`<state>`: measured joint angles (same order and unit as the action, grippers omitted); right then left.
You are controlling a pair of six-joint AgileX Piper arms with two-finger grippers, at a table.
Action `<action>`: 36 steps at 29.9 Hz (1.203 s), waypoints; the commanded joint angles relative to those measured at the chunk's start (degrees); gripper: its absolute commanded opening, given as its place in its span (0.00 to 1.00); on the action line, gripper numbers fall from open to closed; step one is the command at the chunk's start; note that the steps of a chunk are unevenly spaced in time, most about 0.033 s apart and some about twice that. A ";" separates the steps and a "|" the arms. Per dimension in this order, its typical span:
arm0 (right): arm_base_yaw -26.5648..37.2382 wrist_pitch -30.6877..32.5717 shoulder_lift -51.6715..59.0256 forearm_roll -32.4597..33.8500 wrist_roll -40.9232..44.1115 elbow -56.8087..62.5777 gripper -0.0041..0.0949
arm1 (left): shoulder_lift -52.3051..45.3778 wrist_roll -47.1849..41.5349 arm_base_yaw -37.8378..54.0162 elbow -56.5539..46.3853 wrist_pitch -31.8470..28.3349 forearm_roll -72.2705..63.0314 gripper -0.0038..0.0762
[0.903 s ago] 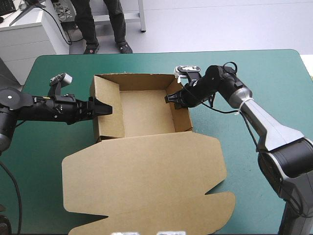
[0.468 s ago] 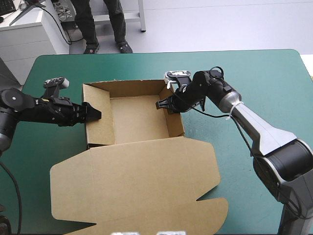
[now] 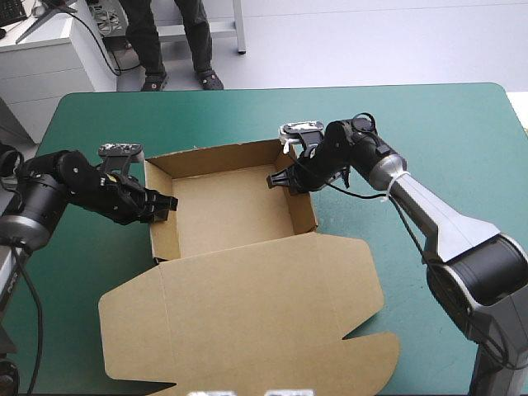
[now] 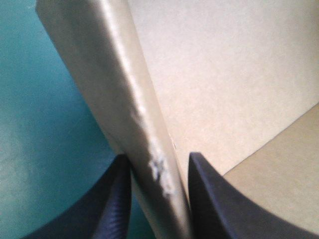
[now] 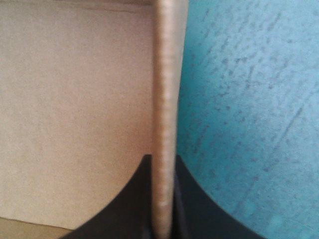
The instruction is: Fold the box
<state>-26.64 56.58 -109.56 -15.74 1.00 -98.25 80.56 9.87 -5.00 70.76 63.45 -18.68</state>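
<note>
While holding the box (image 3: pixel 227 210) mid-table as an open tray, clamps only the right side wall: left gripper (image 3: pixel 167 204) still closing on left wall (image 3: pixel 163 235), right gripper (image 3: pixel 276 179) nipped on right wall (image 3: pixel 304 213) (lid (image 3: pixel 247 313) flat, toward near edge). Straddles each wall edge-on.

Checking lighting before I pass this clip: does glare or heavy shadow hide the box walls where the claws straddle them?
High view: even light, only soft shadow inside the box along its walls. Left wrist view: a bright sheen streaks the wall's edge ahead of the left claw, hiding nothing. Right wrist view: no glare, the wall in the right claw evenly lit.
</note>
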 commanded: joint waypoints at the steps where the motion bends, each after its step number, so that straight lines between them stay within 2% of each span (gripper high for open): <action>1: -2.18 -0.75 3.13 -0.86 1.29 -1.75 0.03 | -0.13 -2.69 -2.36 1.72 -1.55 -1.77 0.23; 4: -4.37 0.18 3.13 5.45 5.09 -1.75 0.03 | 0.90 -6.40 -2.96 1.72 -3.78 -2.06 0.21; 8: -5.97 0.57 3.13 6.71 7.85 -1.75 0.03 | 2.40 -13.22 -2.96 1.72 -4.27 1.96 0.20; 12: -6.70 1.22 3.13 6.71 9.51 -2.52 0.03 | 3.26 -18.23 -4.08 1.72 -2.70 10.06 0.04; 16: -6.80 2.67 3.13 7.10 9.63 -5.74 0.03 | 3.56 -23.14 -6.65 1.84 -3.11 15.50 0.04; 20: -6.91 6.88 3.13 10.39 9.94 -10.07 0.03 | 4.32 -26.16 -8.98 2.80 -2.82 19.52 0.04; 26: -6.78 14.10 3.13 19.06 12.29 -13.95 0.03 | 9.07 -25.54 -11.54 13.52 3.47 20.55 0.04; 31: -3.96 15.10 3.13 18.09 13.18 -13.70 0.02 | 15.33 -24.66 -12.21 25.97 7.70 20.53 0.04; 36: -0.18 15.10 3.13 17.85 13.80 -12.55 0.02 | 22.09 -22.97 -12.21 33.35 10.68 19.48 0.04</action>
<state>-28.37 69.75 -110.06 3.79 17.13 -109.98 102.17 -13.97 -16.84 99.35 71.57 1.35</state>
